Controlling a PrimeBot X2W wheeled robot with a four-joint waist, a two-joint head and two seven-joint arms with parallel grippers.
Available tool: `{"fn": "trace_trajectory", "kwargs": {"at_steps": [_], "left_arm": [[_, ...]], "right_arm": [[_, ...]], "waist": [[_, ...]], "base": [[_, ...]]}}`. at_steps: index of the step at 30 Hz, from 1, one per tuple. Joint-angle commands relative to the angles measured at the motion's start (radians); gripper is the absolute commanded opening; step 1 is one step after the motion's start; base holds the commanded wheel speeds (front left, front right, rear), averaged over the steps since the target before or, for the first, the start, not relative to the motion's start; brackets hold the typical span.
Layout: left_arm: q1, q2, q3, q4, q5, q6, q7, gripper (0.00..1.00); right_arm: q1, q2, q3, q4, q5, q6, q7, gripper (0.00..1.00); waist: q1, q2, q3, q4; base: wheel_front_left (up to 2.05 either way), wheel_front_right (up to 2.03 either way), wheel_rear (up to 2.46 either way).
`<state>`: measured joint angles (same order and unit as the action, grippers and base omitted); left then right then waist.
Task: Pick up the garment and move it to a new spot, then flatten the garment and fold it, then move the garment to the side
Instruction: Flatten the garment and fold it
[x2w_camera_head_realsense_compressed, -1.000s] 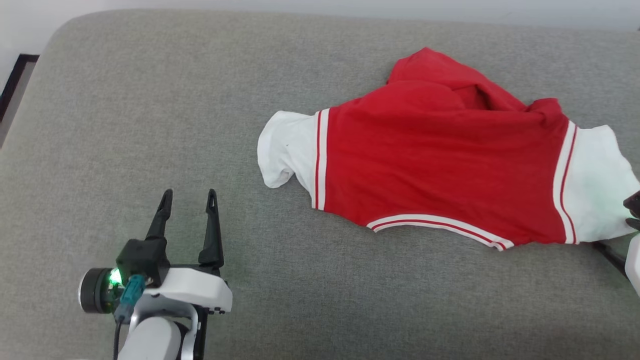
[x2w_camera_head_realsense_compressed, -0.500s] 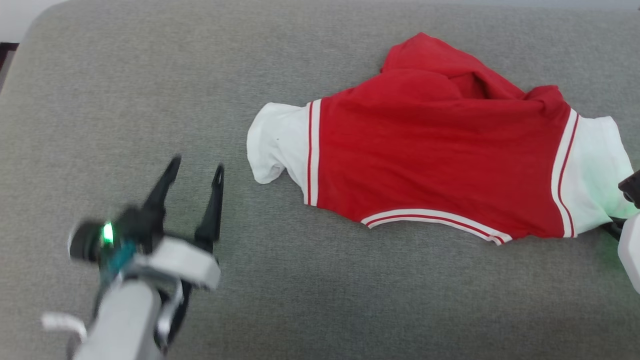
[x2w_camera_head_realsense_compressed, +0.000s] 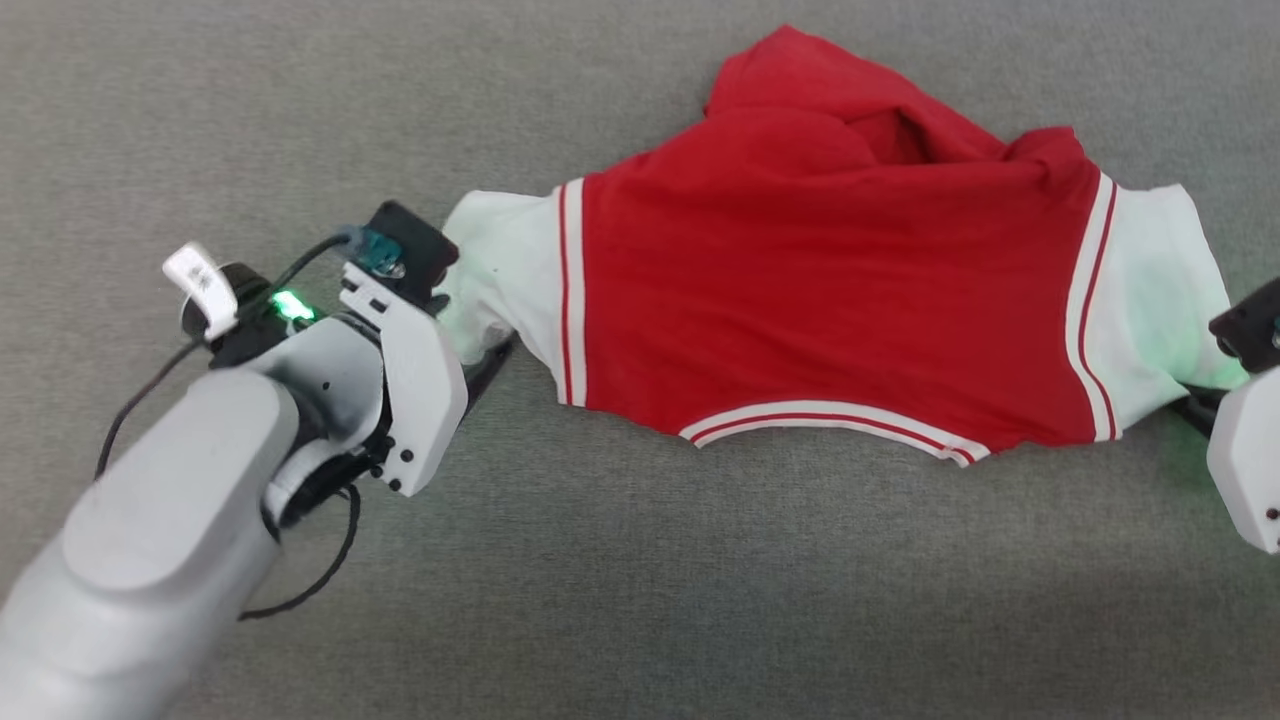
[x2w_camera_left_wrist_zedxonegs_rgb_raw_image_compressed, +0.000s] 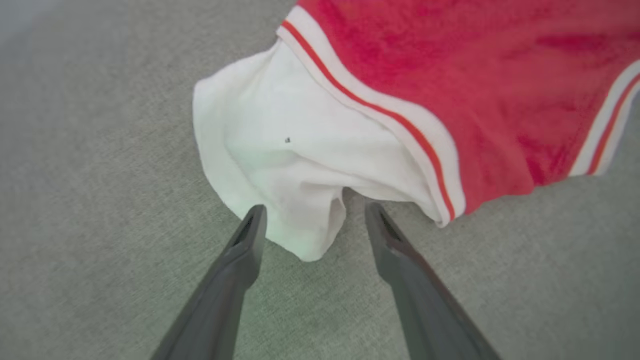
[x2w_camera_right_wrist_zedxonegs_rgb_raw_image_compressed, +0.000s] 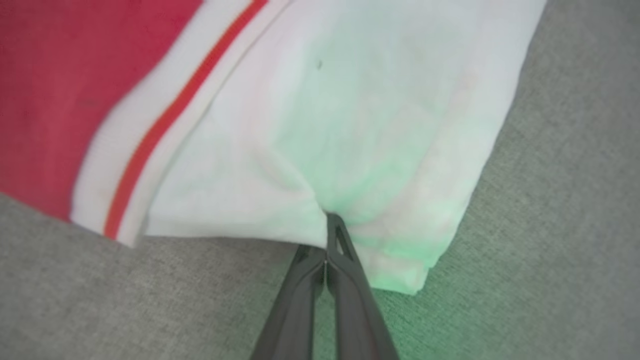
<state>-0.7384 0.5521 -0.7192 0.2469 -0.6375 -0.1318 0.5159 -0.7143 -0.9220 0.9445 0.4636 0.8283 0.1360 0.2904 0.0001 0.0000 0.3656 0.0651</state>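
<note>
Grey cushion (x2w_camera_head_realsense_compressed: 640, 600) underneath, red shirt (x2w_camera_head_realsense_compressed: 820, 290) rumpled across it, white sleeves out to both sides. Left gripper (x2w_camera_left_wrist_zedxonegs_rgb_raw_image_compressed: 315, 209) with fingers wide apart around one sleeve tip (nothing pinched); right gripper (x2w_camera_right_wrist_zedxonegs_rgb_raw_image_compressed: 327, 240) with fingers clamped on the other sleeve's edge.

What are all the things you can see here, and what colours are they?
red fabric short-sleeved shirt: one, red with white sleeves and white-and-red striped trim, lying rumpled on the grey surface.
grey woven fabric surface: one, grey, under everything.
thin black cable: one, black, looping beside the left arm.
left gripper: one, dark fingers, open, with the tip of one white sleeve between them.
right gripper: one, dark fingers, shut on the edge of the other white sleeve.
</note>
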Motion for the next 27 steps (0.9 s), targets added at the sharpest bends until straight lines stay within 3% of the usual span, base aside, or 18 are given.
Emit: {"fn": "trace_trajectory", "kwargs": {"at_steps": [1,5,11,12,13,14,15,21,27], "left_arm": [[-0.047,0.012,-0.037,0.019,-0.039,0.003,0.031,1.0],[-0.093,0.024,-0.108,0.068,-0.097,0.003,0.071,1.0],[-0.167,0.006,-0.222,0.213,-0.158,0.003,0.005,1.0],[-0.17,-0.001,-0.234,0.233,-0.166,0.003,-0.01,0.86],[-0.172,-0.006,-0.248,0.248,-0.177,0.003,-0.024,0.41],[-0.172,-0.011,-0.261,0.26,-0.19,0.003,-0.04,0.06],[-0.17,-0.013,-0.268,0.27,-0.207,0.003,-0.057,0.0],[-0.157,0.017,-0.277,0.267,-0.286,0.003,-0.172,0.0],[-0.128,0.048,-0.214,0.214,-0.382,0.003,-0.309,0.0]], "right_arm": [[0.012,0.025,0.03,0.029,0.001,-0.01,0.016,0.0],[-0.003,0.026,0.04,0.023,0.004,-0.01,0.021,0.0],[-0.031,0.025,0.058,0.035,0.012,-0.015,0.013,0.0],[-0.032,0.026,0.059,0.038,0.016,-0.015,0.01,0.0],[-0.031,0.027,0.059,0.041,0.019,-0.015,0.001,0.0],[-0.028,0.028,0.052,0.044,0.023,-0.015,-0.012,0.0],[-0.024,0.028,0.045,0.048,0.029,-0.015,-0.026,0.0],[0.012,0.013,-0.024,0.059,0.046,-0.014,-0.145,0.0],[0.055,0.007,-0.144,0.022,0.075,-0.008,-0.276,0.0]], "waist": [[-0.0001,0.0,0.019,-0.014],[-0.0001,0.0,0.036,-0.025],[-0.0001,0.0,0.059,-0.043],[-0.0001,0.0,0.059,-0.045],[-0.0001,0.0,0.057,-0.046],[-0.0001,0.0,0.053,-0.047],[-0.0001,0.0,0.049,-0.047],[-0.0001,0.0,0.01,-0.042],[-0.0001,0.0,-0.015,-0.039]], "base": [[0.0,0.0,0.0],[0.0,0.0,0.0],[0.0,0.0,0.0],[0.0,0.0,0.0],[0.0,0.0,0.0],[0.0,0.0,0.0],[0.0,0.0,0.0],[0.0,0.0,0.0],[0.0,0.0,0.0]]}}
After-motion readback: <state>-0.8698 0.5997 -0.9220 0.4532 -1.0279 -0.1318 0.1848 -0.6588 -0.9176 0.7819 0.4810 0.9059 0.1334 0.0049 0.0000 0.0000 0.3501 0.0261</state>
